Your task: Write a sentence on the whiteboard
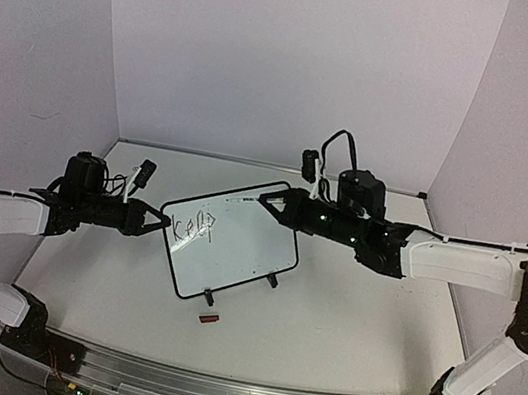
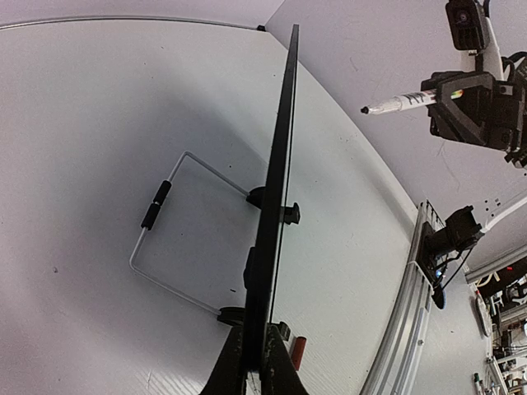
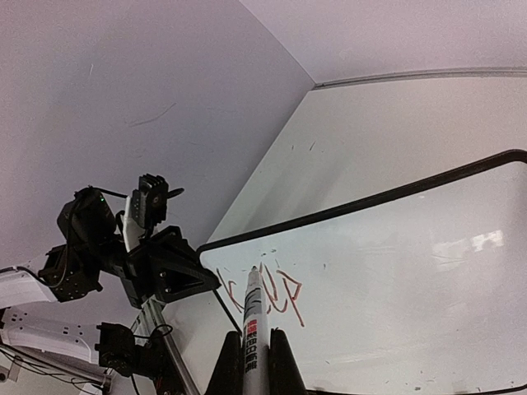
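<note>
Top view: whiteboard (image 1: 234,253) tilted at mid-tabletop (image 1: 354,324). Lettering (image 1: 194,223) sits near its left edge, one scrawled word, unreadable. Left gripper (image 1: 160,224) clamps that left edge. Right gripper (image 1: 266,199) is at the top-right corner, its contents too small to tell. Small red cylinder (image 1: 209,319) lies toward the front edge.

Left wrist: board seen edge-on, pinched between the jaws. Wire stand (image 2: 165,247) is behind it. The writing face is hidden.

Right wrist: jaws pinch a marker (image 3: 251,317), tip over the lettering, contact unclear. The board's right side is cut off.

From the left wrist we see the whiteboard (image 2: 278,181) only edge-on, its writing face hidden. From above, the lettering (image 1: 194,223) at frame centre is unreadable to us. The right wrist view crops the board at right and the marker (image 3: 252,317) at bottom.
</note>
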`<state>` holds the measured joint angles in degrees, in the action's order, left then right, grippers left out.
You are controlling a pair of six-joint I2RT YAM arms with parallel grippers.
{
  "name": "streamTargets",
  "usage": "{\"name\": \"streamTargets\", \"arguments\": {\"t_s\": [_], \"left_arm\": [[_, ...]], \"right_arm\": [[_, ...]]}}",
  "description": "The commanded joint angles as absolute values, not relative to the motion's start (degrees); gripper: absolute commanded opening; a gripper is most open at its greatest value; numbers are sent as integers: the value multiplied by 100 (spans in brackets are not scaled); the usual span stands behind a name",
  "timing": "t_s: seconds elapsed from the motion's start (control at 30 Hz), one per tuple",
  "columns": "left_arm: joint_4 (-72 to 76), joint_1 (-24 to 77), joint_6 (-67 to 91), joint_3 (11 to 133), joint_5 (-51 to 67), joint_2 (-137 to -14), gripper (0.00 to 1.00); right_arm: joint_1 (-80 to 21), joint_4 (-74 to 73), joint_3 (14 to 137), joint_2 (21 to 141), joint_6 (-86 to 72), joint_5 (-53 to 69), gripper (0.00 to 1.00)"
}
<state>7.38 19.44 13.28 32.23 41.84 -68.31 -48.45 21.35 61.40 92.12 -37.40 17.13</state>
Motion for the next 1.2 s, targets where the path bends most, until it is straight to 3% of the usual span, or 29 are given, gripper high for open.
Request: {"name": "streamTargets", "arguments": {"t_s": [0.0, 0.67, 1.17], "left_arm": [[566, 1899, 1055, 3393, 3744, -6757, 0], [547, 1899, 1051, 3419, 3744, -6785, 0], [543, 1904, 1039, 3401, 3718, -6761, 0]], "right_arm": [[-4764, 2123, 6094, 9342, -3664, 1589, 0], [-4737, 2118, 6428, 9905, -3683, 1874, 0], [-4677, 1939, 6239, 9711, -3714, 1365, 0]]}}
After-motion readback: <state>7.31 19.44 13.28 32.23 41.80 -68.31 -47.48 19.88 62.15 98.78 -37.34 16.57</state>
